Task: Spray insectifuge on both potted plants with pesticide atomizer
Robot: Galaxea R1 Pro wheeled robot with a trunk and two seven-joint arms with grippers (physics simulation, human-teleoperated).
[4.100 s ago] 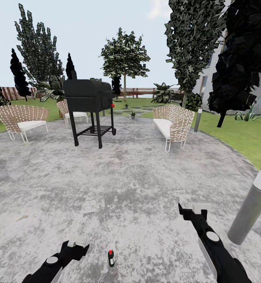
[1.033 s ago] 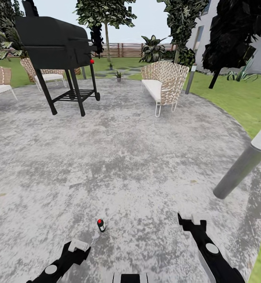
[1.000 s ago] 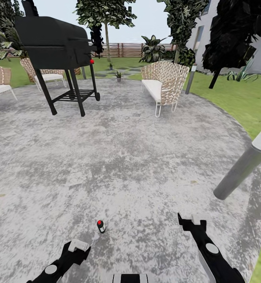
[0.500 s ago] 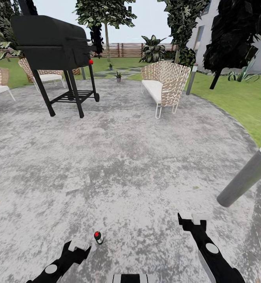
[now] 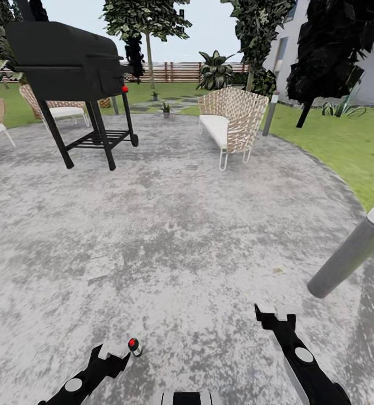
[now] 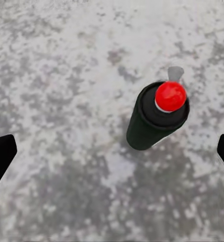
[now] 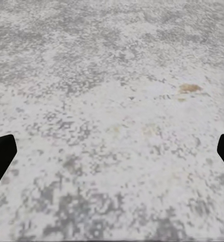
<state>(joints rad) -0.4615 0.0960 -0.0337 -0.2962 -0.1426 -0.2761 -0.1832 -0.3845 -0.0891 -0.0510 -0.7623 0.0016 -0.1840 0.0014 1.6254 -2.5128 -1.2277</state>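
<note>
Left wrist view: pesticide atomizer [image 6: 157, 118] stands on the patio [image 6: 66, 75], between the spread-fingered left gripper [image 6: 112, 154]; right gripper [image 7: 112, 154] likewise released.

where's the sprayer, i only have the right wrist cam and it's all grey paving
Observer: The sprayer stands on the patio just beside the left gripper.
Operator: upright or tipped
Observer: Upright; the left wrist view looks down on its red cap.
Operator: left gripper on it yet
Observer: No. Its fingers are spread wide, with the sprayer between them, nearer one side and untouched.
</note>
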